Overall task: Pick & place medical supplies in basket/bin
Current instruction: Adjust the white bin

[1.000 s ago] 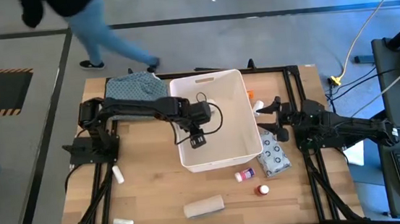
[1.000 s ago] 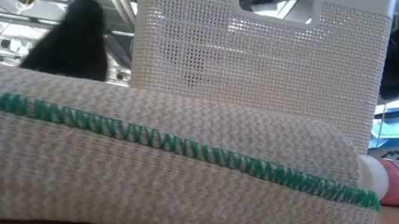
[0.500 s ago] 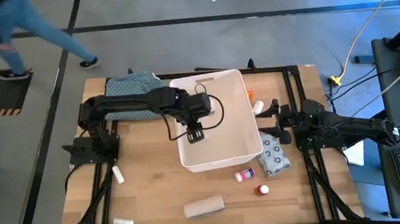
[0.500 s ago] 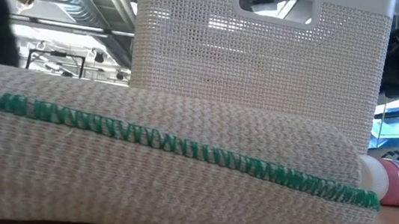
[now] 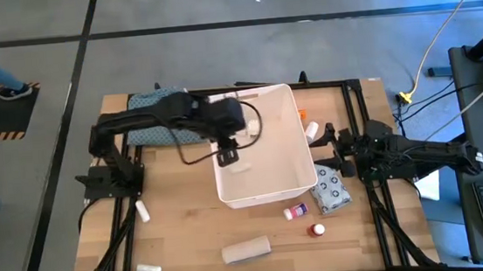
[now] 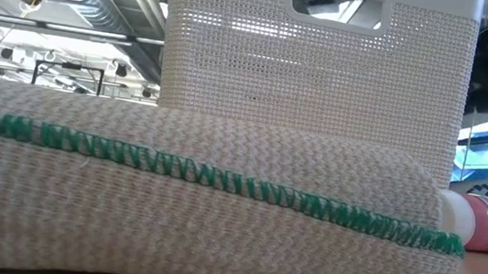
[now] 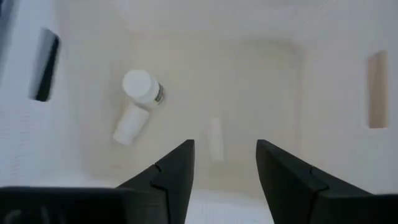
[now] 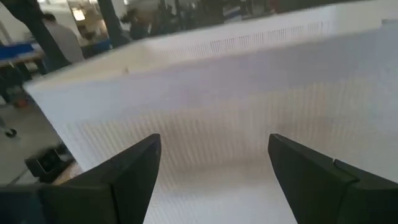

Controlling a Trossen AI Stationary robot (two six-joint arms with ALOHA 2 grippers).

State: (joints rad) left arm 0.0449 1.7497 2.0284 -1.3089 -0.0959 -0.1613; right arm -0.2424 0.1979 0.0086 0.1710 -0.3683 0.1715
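Observation:
The white bin (image 5: 267,179) stands mid-table. My left gripper (image 5: 228,155) hangs open over its left wall, pointing down into it (image 7: 224,146). On the bin's floor lie a white bottle (image 7: 138,102) and a small white tube (image 7: 215,138). My right gripper (image 5: 326,137) waits open at the bin's right wall (image 8: 217,99). Outside the bin lie a white bottle (image 5: 312,130), a grey-patterned packet (image 5: 330,190), a small pink-labelled bottle (image 5: 295,211), a white-capped red bottle (image 5: 318,230), the beige roll (image 5: 245,250) and two white rolls (image 5: 143,211) (image 5: 149,270).
A teal-grey patterned cloth (image 5: 156,103) lies at the far left under the left arm. The low view is filled by the beige roll (image 6: 191,196), with the bin (image 6: 316,71) behind it. A small orange item (image 5: 301,113) sits beyond the bin's right wall.
My left gripper has risen, and now stands over the bin's left wall. A person walking on the floor beyond the table has moved off to the left.

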